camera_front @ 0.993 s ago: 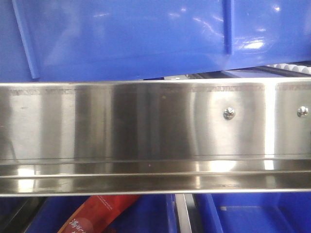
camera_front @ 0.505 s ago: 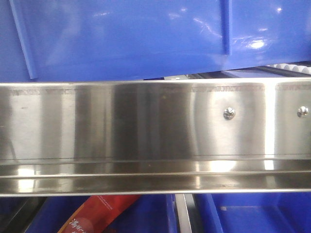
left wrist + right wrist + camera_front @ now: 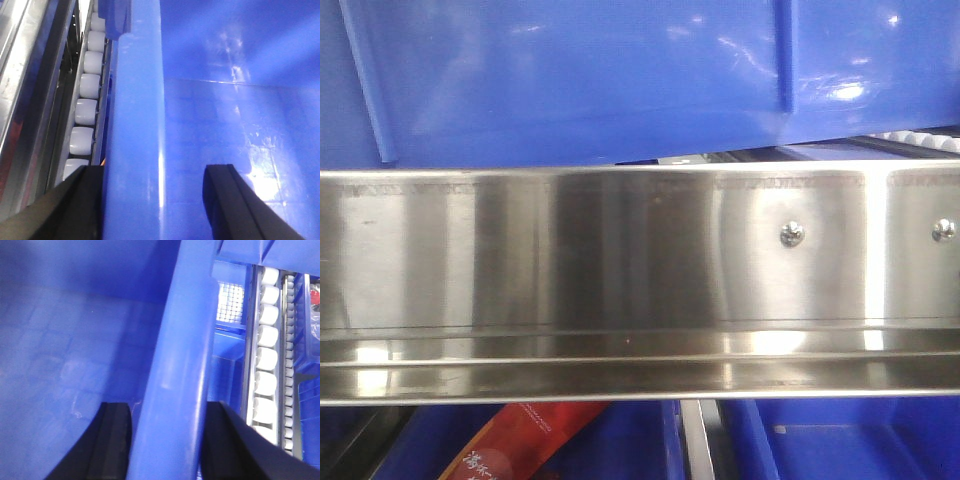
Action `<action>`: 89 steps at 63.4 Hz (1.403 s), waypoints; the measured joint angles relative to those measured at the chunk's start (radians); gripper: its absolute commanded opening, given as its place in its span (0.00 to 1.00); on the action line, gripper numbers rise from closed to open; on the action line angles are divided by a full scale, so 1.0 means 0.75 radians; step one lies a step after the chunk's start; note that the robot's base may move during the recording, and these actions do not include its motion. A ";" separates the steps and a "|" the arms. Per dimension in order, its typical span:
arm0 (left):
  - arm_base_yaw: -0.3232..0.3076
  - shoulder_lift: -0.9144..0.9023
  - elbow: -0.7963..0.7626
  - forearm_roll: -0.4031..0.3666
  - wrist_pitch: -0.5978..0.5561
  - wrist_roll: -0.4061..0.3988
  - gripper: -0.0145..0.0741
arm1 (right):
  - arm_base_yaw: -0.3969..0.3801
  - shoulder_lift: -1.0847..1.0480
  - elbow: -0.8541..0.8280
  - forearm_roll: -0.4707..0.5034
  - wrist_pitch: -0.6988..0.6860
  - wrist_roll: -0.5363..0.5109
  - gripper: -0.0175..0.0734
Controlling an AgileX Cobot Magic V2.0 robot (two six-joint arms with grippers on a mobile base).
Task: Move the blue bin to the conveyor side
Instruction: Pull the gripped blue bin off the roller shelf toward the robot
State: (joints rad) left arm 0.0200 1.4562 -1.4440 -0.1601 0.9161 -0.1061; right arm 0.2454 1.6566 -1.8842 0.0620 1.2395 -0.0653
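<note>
In the front view, the blue bin [image 3: 580, 80] filled the frame from ten to two o'clock, its glossy wall slightly tilted above a stainless-steel rail [image 3: 620, 260] that ran straight across the middle. Below the rail, from five to seven o'clock, we saw other blue crates [image 3: 840, 440]. In the left wrist view, the left gripper [image 3: 156, 169] straddled the bin's thick rim, with its outer finger [image 3: 80, 200] at seven o'clock against the rim. Its inner finger [image 3: 225, 200] at five o'clock stood inside the bin with blue showing between, so we could not tell whether it truly clamped. In the right wrist view, the right gripper [image 3: 167, 407] had both fingers pressed to the rim, closed on the bin. White rollers [image 3: 86, 111] ran beside the bin at nine o'clock in the left wrist view and at three o'clock in the right. A red packet [image 3: 515, 440] poked up at seven o'clock below the rail, and two screws [image 3: 791, 234] sat on the rail at three o'clock.
</note>
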 measured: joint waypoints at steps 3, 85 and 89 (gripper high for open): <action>0.000 0.000 0.000 0.000 0.000 0.000 0.15 | 0.000 -0.005 0.003 0.000 0.003 0.000 0.10; 0.005 0.006 -0.052 0.045 0.104 0.022 0.14 | 0.000 -0.037 0.011 -0.005 0.040 -0.001 0.10; 0.005 0.006 -0.052 0.045 0.104 0.022 0.14 | 0.000 -0.039 0.011 -0.005 0.040 -0.001 0.10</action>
State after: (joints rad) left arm 0.0235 1.4608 -1.4828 -0.1261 0.9939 -0.0894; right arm 0.2454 1.6271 -1.8759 0.0586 1.2697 -0.0658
